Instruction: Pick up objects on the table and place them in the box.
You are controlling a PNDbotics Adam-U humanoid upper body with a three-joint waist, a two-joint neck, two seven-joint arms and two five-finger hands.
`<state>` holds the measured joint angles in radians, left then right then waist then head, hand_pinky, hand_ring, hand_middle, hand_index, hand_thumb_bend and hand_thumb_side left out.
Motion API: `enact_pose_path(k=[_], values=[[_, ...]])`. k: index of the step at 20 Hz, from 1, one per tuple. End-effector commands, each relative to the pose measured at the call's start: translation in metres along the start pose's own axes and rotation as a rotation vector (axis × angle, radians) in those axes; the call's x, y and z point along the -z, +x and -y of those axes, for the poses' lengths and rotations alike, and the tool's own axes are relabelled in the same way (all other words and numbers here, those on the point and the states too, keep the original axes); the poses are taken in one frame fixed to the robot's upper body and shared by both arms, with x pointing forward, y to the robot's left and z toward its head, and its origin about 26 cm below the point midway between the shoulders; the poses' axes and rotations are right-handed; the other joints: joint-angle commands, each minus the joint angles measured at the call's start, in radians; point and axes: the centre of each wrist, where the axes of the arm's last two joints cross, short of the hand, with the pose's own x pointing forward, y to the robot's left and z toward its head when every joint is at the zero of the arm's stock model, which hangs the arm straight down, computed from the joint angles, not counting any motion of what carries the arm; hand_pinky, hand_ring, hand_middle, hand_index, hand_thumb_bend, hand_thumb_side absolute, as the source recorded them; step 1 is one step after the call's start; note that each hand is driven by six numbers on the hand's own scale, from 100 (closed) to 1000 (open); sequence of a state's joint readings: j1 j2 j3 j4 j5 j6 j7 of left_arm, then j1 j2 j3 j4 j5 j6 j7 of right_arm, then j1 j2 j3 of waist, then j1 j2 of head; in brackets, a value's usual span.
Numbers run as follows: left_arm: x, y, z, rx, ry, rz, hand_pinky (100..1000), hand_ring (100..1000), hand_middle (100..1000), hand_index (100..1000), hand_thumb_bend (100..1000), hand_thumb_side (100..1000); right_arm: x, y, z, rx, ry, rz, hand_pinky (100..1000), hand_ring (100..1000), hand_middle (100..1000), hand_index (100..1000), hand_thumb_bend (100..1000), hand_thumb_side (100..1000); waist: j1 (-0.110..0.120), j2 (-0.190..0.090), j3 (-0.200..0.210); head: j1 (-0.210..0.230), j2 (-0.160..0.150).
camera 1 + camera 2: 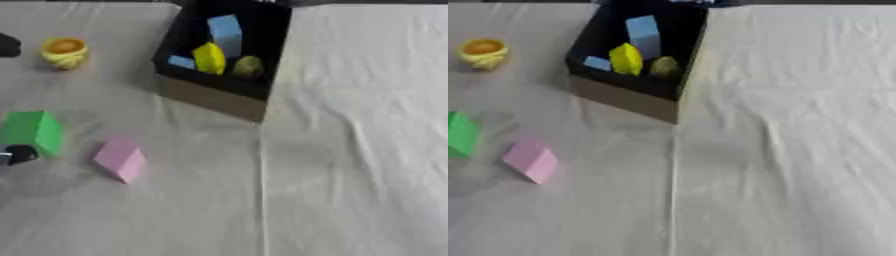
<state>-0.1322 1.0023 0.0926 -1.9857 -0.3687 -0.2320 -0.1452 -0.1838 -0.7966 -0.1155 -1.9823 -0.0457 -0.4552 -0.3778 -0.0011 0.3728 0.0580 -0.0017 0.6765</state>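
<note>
An open box (213, 97) with a black inside and brown cardboard walls stands at the upper middle. It holds a tall light-blue block (226, 31), a small blue piece (181, 61), a yellow object (209, 58) and an olive-green object (248, 66). On the white cloth to the left lie a green block (32, 132), a pink block (120, 159) and a yellow cup-like object (65, 52) with an orange inside. A black tip of my left hand (17, 154) shows at the left edge, right by the green block's lower corner. Its other black tip shows at the left edge beside the yellow cup-like object. The rest of that hand is out of view. My right hand does not show.
A white wrinkled cloth (798, 150) covers the table, with a fold line running down from the box's near corner. The other black tip of my left hand sits at the left edge next to the yellow cup-like object.
</note>
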Motion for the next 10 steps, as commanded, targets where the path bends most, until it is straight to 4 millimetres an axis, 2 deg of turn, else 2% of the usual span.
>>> enact_pose_path(k=[1, 4, 10], values=[[0.0, 0.0, -0.016, 0.055, -0.105, -0.085, 841, 875, 825, 895, 896, 280, 0.006, 0.005, 0.003, -0.011, 0.013, 0.025, 854, 854, 728, 772, 100, 628, 0.013, -0.035, 0.001, 0.006, 0.0], [-0.001, -0.006, -0.016, 0.067, -0.168, -0.186, 838, 872, 825, 897, 901, 282, 0.006, 0.005, 0.002, -0.007, 0.014, 0.023, 854, 853, 726, 771, 100, 628, 0.013, -0.034, 0.001, 0.014, 0.0], [-0.005, -0.029, -0.011, 0.069, -0.223, -0.3, 842, 874, 826, 899, 908, 253, 0.007, 0.005, 0.001, 0.002, 0.013, 0.021, 854, 852, 724, 769, 100, 628, 0.013, -0.034, 0.001, 0.027, -0.001]])
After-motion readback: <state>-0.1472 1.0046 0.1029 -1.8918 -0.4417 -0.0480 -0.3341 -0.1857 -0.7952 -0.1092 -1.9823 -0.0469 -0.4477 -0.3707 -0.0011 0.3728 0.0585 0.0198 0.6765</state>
